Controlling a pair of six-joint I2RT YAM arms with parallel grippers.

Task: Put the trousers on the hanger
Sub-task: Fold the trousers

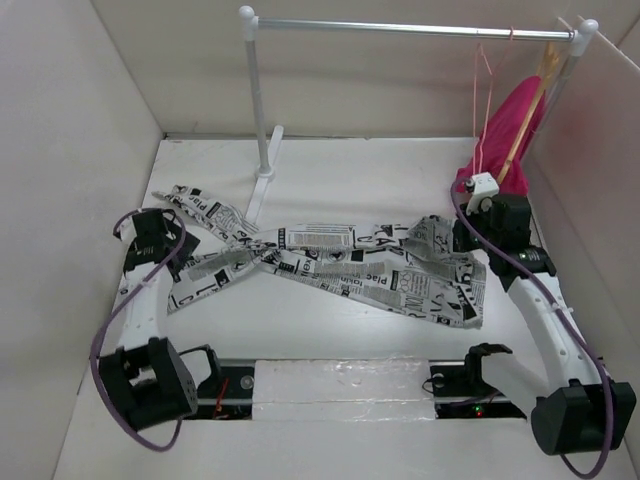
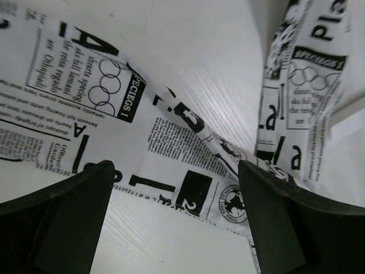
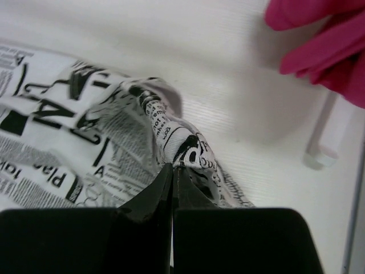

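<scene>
near the right edge of the surface (image 1: pixel 350 180), the right hand (image 3: pixel 172 167) pinches a thin fold of the trousers (image 1: pixel 340 262) sprawled across the middle, the left hand (image 2: pixel 175 171) gapes wide, and that slight pinch could slip on lifting.

Trousers (image 1: pixel 340 265) across the table (image 1: pixel 380 170) from 9 to 3 o'clock, legs under the left gripper (image 2: pixel 175 171) at 9, other end at the right gripper (image 3: pixel 172 166) at 3; behind at 12, a rail (image 1: pixel 400 28), with hanger (image 1: pixel 487 90) seemingly beside a garment (image 1: pixel 510 120) at 2.
</scene>
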